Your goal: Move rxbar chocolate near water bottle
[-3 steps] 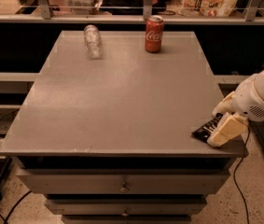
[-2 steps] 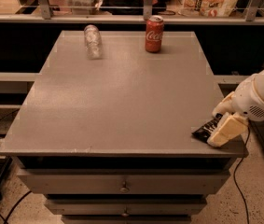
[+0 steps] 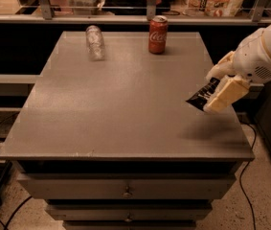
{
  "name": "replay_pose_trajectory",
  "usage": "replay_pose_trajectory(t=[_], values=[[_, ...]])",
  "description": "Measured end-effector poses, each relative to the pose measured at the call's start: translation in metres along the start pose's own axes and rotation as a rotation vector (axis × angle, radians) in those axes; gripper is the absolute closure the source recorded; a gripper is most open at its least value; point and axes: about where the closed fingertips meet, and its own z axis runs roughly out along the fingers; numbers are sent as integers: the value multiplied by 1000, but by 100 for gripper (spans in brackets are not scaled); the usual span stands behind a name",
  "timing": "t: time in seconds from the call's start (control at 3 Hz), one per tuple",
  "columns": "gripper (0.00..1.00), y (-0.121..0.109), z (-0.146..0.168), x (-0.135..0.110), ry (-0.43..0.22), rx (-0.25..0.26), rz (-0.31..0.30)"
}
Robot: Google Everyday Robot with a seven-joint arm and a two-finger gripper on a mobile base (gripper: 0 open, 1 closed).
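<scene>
My gripper point(image 3: 218, 86) is at the right side of the grey table point(image 3: 120, 99), raised above its surface. It is shut on the rxbar chocolate point(image 3: 202, 95), a flat black wrapper with white lettering that sticks out to the left between the cream fingers point(image 3: 225, 95). The bar casts a shadow on the table below it. The water bottle point(image 3: 95, 42), clear and ribbed, lies on its side at the far left of the table top, well away from the gripper.
A red Coca-Cola can point(image 3: 157, 34) stands upright at the far middle of the table, to the right of the bottle. A railing with shelves of goods runs behind the table. Drawers sit under the table top. Cables lie on the floor at left.
The gripper has lifted the rxbar chocolate off the table's near right corner and carried it up and slightly away from the front edge. Bottle and can have not moved.
</scene>
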Motion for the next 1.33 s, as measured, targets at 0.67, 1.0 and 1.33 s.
replay_pose_trajectory(t=[0.67,1.0,1.33], values=[[100,-5,15,-24,-66,19,-19],[100,-20,35,-63,-134,41,-81],[100,-47,74,-116,-257,59,-126]])
